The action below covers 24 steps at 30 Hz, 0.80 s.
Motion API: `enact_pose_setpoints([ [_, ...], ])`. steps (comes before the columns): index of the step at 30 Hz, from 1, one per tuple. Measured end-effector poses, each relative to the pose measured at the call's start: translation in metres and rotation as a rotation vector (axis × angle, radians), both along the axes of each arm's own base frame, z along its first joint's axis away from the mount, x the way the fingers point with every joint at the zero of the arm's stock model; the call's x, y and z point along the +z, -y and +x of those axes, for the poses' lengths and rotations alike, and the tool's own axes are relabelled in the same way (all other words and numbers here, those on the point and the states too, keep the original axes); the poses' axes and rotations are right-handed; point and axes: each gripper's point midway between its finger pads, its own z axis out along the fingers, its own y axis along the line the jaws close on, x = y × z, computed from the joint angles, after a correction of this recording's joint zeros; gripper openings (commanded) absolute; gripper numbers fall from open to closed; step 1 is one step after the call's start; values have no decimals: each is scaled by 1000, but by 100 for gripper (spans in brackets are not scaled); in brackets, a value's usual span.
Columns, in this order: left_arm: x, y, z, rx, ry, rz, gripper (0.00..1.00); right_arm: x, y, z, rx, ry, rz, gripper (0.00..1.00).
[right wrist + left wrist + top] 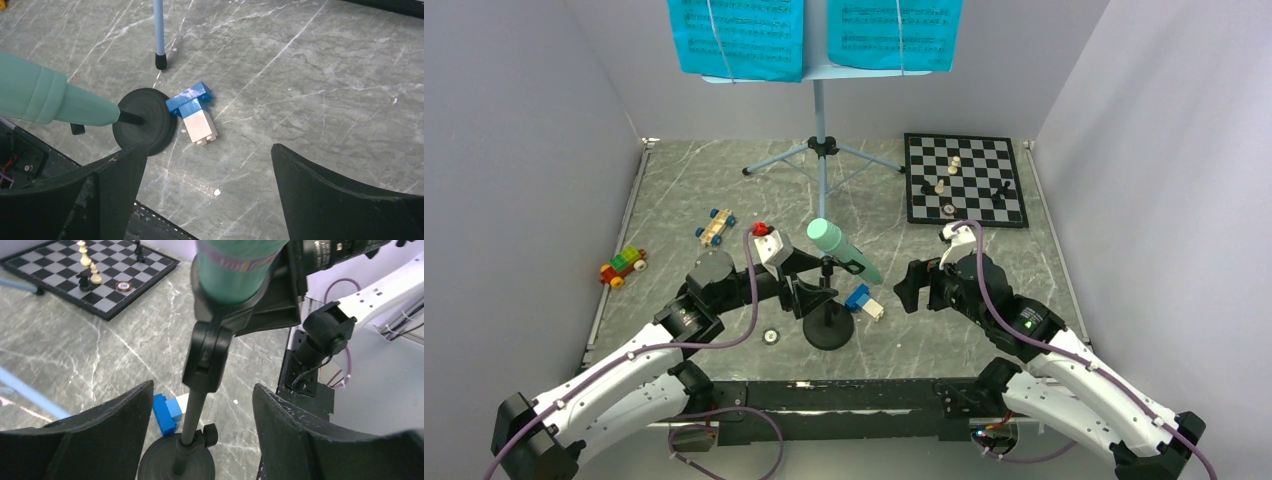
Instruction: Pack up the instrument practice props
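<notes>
A mint-green toy microphone [844,250] sits tilted in the clip of a small black round-based mic stand [828,325] near the table's front middle. My left gripper [202,386] is open, its fingers on either side of the stand's pole [192,415] without touching it. From the right, my right gripper [210,147] is open and holds nothing; the stand's base [145,122] and the microphone [45,97] lie to its left. At the back, the pale-blue tripod music stand [822,120] carries two cyan sheet-music pages [739,35] [894,32].
A blue-white block [864,302] lies against the right side of the mic stand's base. The chessboard [964,180] with pieces is at the back right. Two toy cars [716,227] [623,266] are at the left. A small round disc [771,336] lies left of the base.
</notes>
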Motion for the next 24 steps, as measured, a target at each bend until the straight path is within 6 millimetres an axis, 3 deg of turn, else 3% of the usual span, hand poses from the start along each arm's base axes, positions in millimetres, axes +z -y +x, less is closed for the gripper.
enact_pose_setpoints([
  [4, 10, 8, -2, -50, 17, -18, 59, 0, 0, 0, 1, 0, 0, 100],
  [8, 8, 16, 1, -80, 11, -11, 56, 0, 0, 0, 4, 1, 2, 100],
  [14, -5, 22, 5, -105, -22, 12, 19, 1, 0, -1, 5, 3, 4, 100],
  [20, -4, 25, 9, -114, -10, 12, 0, 1, 0, -1, 6, 2, 1, 100],
  [24, -3, 23, 9, -98, -10, 13, 0, 0, 0, -1, 6, 1, 0, 100],
])
